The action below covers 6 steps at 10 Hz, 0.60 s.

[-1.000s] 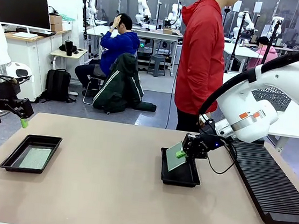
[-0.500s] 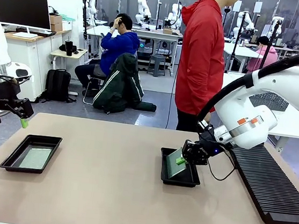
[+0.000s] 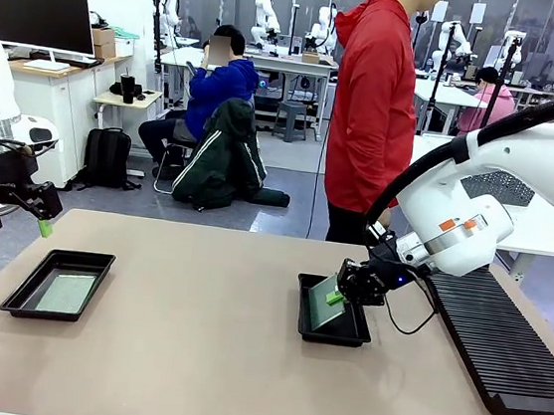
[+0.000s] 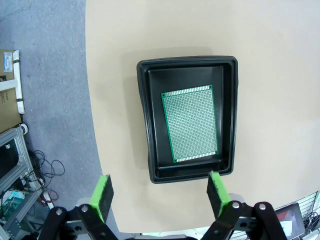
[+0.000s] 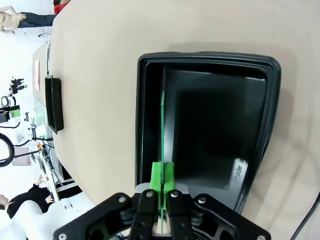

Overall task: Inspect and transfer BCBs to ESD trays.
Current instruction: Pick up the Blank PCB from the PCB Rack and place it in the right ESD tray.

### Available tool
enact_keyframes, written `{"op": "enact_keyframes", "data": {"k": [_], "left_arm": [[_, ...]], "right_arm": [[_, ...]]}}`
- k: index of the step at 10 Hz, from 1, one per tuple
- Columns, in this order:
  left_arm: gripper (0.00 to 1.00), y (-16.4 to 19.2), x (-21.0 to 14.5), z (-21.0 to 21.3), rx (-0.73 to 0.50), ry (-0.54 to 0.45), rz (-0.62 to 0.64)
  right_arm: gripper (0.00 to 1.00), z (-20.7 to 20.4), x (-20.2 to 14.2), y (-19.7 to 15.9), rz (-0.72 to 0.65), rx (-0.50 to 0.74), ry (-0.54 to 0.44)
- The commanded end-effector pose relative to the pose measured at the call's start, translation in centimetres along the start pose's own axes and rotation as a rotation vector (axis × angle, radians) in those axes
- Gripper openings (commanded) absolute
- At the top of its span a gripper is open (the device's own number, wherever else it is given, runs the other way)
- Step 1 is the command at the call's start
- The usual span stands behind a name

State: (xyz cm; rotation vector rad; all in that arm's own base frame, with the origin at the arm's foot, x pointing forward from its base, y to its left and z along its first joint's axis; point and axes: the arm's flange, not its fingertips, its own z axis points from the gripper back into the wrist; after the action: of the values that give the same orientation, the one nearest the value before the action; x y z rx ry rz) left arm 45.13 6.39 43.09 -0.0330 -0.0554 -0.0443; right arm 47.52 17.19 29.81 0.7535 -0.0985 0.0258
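Note:
My right gripper (image 3: pixel 337 297) is shut on the edge of a green BCB (image 3: pixel 321 302), held tilted with its lower edge inside the right ESD tray (image 3: pixel 331 330). The right wrist view shows that BCB (image 5: pixel 163 130) edge-on between the pads, reaching into the tray (image 5: pixel 210 65) near its left wall. A second BCB (image 4: pixel 190 123) lies flat in the left ESD tray (image 4: pixel 147 125), also seen in the front view as the left tray (image 3: pixel 26 299) with its board (image 3: pixel 65 293). My left gripper (image 3: pixel 17 225) hangs open above and behind that tray, with nothing between its fingers (image 4: pixel 102 191).
A long black ribbed rack (image 3: pixel 502 343) lies along the table's right side. A person in a red jacket (image 3: pixel 373 108) stands at the far edge behind the right tray. The table's middle (image 3: pixel 194 318) is bare tan surface.
My right gripper came down and slightly left with the BCB into the right tray between the earliest frame and half a second ago, then held still. The left arm has not moved.

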Motion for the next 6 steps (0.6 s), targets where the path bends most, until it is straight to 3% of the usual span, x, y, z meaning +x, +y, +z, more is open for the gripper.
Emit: {"op": "enact_keyframes", "data": {"k": [1,6], "left_arm": [[1.00,0.07,-0.02,-0.15,0.004,-0.011,0.002],[1.00,0.07,-0.02,-0.15,0.004,-0.011,0.002]], "right_arm": [[0.02,0.07,-0.05,0.10,0.005,0.006,0.010],[0.02,0.00,0.00,0.00,0.000,0.000,0.000]]}}
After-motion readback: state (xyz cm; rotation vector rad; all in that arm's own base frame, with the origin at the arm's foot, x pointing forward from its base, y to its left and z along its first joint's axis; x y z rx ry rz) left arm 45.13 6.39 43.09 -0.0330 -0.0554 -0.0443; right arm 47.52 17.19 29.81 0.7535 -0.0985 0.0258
